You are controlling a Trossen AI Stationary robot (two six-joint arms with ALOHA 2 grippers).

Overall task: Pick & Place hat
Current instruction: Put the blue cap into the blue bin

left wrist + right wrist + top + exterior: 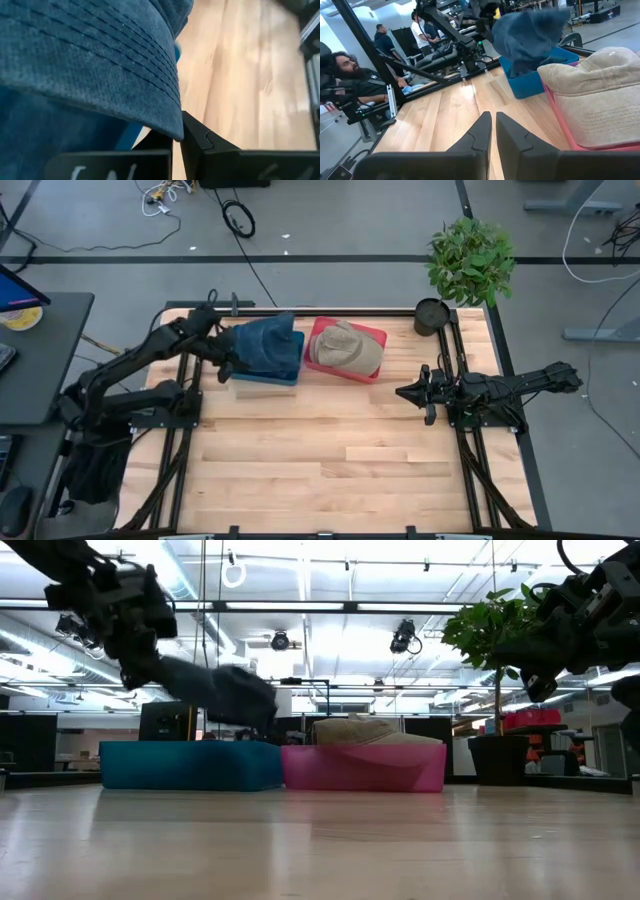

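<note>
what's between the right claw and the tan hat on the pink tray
Only bare wooden tabletop, clearest in the high view. The right claw, shut, waits apart from the tan fabric hat on the pink rectangular tray.

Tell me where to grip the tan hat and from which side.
Grip the tan hat by its brim edge, coming from above on the right arm's side. It sits crown-up on the pink bin, and the right gripper waits nearby.

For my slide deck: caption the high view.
Left gripper holds a blue hat above the blue bin; tan hat rests in the pink bin.
</note>
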